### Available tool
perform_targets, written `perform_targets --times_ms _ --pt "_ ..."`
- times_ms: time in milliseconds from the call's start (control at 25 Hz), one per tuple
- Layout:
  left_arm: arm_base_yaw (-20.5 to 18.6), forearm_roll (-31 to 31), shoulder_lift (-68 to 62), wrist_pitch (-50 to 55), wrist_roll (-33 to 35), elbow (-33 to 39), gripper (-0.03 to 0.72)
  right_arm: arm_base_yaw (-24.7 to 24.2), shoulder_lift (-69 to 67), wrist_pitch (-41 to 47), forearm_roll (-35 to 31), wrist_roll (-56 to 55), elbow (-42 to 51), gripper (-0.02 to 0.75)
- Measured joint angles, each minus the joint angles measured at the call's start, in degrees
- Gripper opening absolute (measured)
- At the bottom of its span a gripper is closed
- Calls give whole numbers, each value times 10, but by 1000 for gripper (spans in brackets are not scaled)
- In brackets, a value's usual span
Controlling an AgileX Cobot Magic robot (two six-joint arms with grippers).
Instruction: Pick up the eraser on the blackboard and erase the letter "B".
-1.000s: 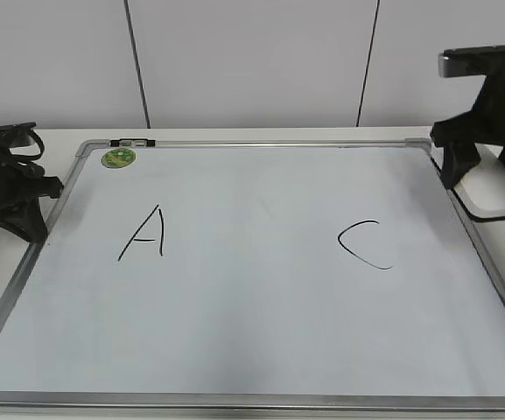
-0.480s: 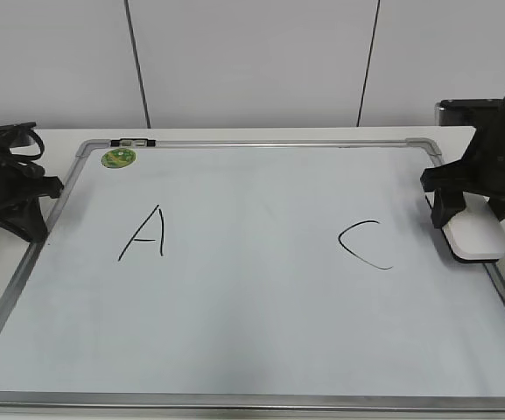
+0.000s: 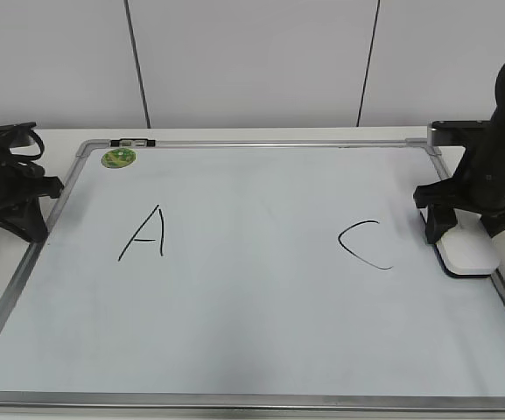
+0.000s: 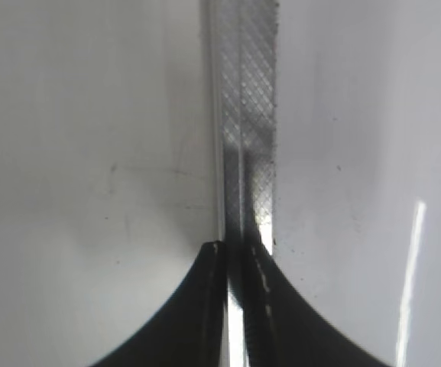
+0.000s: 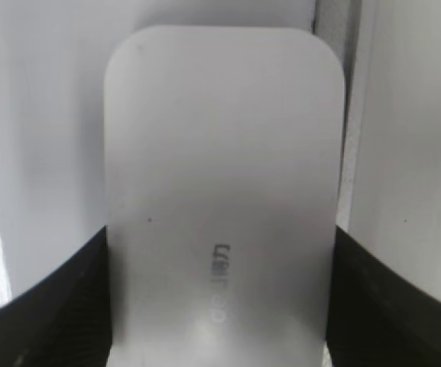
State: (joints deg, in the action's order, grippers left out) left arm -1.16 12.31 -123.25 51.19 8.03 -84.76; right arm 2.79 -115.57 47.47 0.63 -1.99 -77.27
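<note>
The white eraser [image 3: 469,252] lies flat at the right edge of the blackboard [image 3: 252,332], right of the black "C" [image 3: 364,244]. My right gripper [image 3: 466,231] is shut on its sides; the right wrist view shows the eraser [image 5: 220,168] filling the space between the jaws [image 5: 220,306]. My left gripper [image 3: 24,223] is shut and empty at the board's left frame [image 4: 243,115], jaws [image 4: 235,252] over the rail. No letter "B" shows in any view. The black "A" [image 3: 144,234] is on the left half.
A round green sticker [image 3: 118,158] sits at the board's top left corner beside a small clip [image 3: 134,141] on the frame. The board lies on a white table [image 3: 234,134] before a white panelled wall.
My right gripper has carried the eraser from above the table beyond the board's right frame down and left, onto the board's right edge. The left arm has not moved.
</note>
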Motion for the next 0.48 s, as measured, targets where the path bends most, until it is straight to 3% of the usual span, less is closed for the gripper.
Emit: perform_targets --times_ms 480 --pt "0 0 0 0 0 0 28 0 -1 15 -6 0 -14 592"
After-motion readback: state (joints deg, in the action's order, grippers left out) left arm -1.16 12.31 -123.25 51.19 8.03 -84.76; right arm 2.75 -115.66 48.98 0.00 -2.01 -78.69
